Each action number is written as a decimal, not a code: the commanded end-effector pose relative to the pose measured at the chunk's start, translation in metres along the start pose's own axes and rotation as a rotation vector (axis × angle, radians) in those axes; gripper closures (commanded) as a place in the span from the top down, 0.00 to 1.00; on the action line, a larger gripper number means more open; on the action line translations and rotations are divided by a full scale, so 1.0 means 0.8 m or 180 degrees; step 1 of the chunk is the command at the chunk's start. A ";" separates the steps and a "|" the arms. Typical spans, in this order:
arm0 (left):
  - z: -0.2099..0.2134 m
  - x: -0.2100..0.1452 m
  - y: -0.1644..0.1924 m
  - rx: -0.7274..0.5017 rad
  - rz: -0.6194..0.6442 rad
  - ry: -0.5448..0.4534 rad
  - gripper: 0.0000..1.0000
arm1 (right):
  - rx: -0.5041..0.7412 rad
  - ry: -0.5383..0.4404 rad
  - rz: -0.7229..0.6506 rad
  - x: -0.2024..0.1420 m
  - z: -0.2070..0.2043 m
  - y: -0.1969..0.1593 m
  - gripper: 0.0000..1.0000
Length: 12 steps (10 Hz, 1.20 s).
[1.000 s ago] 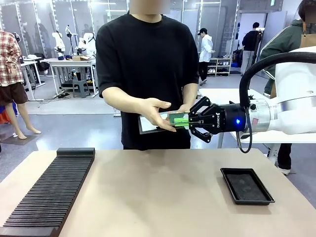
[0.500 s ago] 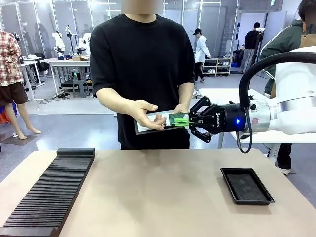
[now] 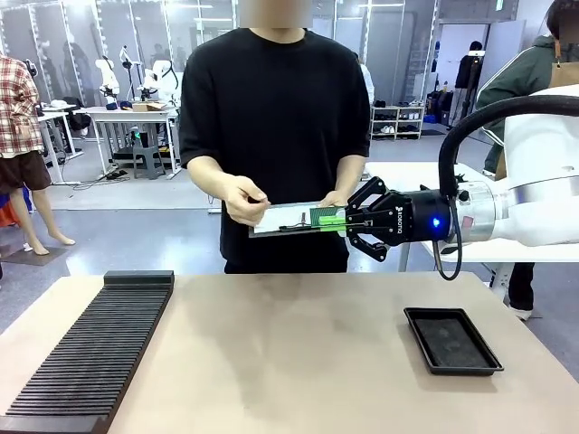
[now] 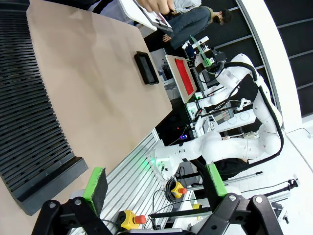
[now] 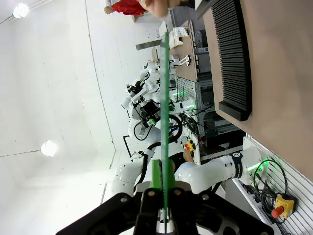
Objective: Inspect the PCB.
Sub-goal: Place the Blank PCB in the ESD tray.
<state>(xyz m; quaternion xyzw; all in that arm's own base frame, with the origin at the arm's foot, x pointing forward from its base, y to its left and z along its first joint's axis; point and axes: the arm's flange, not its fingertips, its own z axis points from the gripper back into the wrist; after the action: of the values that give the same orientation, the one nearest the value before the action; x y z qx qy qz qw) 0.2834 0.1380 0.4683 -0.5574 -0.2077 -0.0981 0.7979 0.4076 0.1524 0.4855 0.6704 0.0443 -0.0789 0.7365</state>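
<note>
PCB position: the PCB (image 3: 327, 217) is up in the air at the person's waist height, level and flat, with its near end in the right end effector (image 3: 348, 220) and its free end reaching toward the person's clipboard (image 3: 282, 220). I can't tell whether board and clipboard touch or only overlap in the front view.

Right end effector: pressed together on one short end of the PCB. In the right wrist view you see the board edge-on, running straight out from between the pads.

Left end effector: the left end effector (image 4: 155, 181) is spread wide with nothing between its pads, well apart from the handover.

Risk, knock: the board is pinched at one end only, so if the clipboard or the person's hand (image 3: 242, 197) bumps the free end, it could twist in the pads or slip out.

Risk, drop: the board looks to hang near or past the far edge of the counter (image 3: 289, 353) and well apart from the tray (image 3: 434, 310). If you release here, it would probably fall.

Risk, pull: if the person tugs while the pads are clamped, the thin board may flex.

Change, person: a second ago the hand lay open and flat at the board and clipboard. Now it is raised just above the clipboard and curled, seemingly around a pen.

Change, robot: the right arm, its grip and the PCB have not moved.
</note>
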 end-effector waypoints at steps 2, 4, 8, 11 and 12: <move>0.003 0.004 -0.004 0.0019 0.0038 0.0033 1.00 | -0.0161 -0.0003 0.0082 -0.004 0.011 0.002 0.03; 0.003 0.004 -0.004 0.0019 0.0038 0.0033 1.00 | -0.0742 -0.0055 0.0157 -0.017 0.037 0.007 0.03; 0.003 0.004 -0.004 0.0019 0.0038 0.0033 1.00 | -0.1374 -0.0089 0.0286 -0.018 0.101 -0.005 0.03; 0.003 0.004 -0.004 0.0019 0.0038 0.0033 1.00 | -0.1638 -0.0212 0.0237 0.006 0.146 -0.041 0.03; 0.003 0.004 -0.004 0.0019 0.0038 0.0033 1.00 | -0.1766 -0.0280 0.0224 0.018 0.160 -0.058 0.03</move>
<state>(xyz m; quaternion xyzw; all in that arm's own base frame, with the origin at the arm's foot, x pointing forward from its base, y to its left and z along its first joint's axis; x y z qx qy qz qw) 0.2835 0.1380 0.4683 -0.5574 -0.2076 -0.0981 0.7979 0.3980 0.0250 0.4630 0.4547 0.0158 -0.0684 0.8879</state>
